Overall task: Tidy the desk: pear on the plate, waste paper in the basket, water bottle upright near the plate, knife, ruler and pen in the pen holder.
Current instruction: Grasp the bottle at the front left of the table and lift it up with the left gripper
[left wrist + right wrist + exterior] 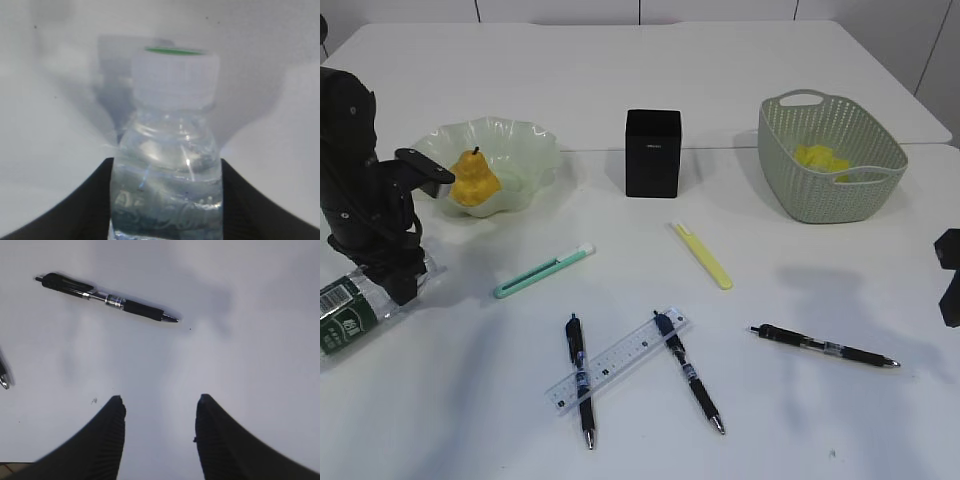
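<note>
The water bottle (342,314) lies on its side at the desk's (800,420) left edge. My left gripper (404,284) is shut on its clear shoulder, both fingers pressed against it just below the white cap (175,75). The pear (474,180) sits in the plate (525,140). Yellow waste paper (820,158) lies in the basket (840,120). A green knife (542,272), a yellow knife (702,255), the ruler (618,360) and three pens (580,380) (688,370) (825,347) lie on the desk. The pen holder (652,152) stands behind them. My right gripper (160,402) hangs open above bare desk, short of a pen (107,300).
The ruler lies across two of the pens near the front. The plate stands just behind and to the right of the left arm. The right gripper (950,275) shows only at the right edge of the exterior view.
</note>
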You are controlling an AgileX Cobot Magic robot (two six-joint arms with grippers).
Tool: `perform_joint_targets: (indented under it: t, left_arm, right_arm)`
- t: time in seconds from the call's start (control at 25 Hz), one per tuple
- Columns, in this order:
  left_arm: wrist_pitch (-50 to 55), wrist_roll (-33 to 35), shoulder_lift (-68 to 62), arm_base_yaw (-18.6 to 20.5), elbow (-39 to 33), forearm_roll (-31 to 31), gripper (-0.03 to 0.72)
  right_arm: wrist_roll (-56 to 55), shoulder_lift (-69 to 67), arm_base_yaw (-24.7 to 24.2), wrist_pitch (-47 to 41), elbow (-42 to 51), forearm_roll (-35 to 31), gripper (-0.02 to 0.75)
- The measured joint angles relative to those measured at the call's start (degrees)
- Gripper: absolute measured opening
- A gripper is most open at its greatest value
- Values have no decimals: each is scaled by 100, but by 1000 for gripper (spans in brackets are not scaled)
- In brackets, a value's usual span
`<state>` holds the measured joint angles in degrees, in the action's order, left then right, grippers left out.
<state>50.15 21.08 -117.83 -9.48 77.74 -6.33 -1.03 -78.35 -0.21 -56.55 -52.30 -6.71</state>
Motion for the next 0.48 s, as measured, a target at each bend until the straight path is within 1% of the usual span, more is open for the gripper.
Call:
perform_joint_targets:
  t: [0.24, 0.48]
  left_arm:
    - [46, -226, 206, 0, 0, 160, 377]
    - [143, -291, 501, 0, 0, 525, 374]
  right_arm:
    - [0, 0, 0, 0, 0, 0, 351]
    - [0, 0, 0, 0, 0, 0, 351]
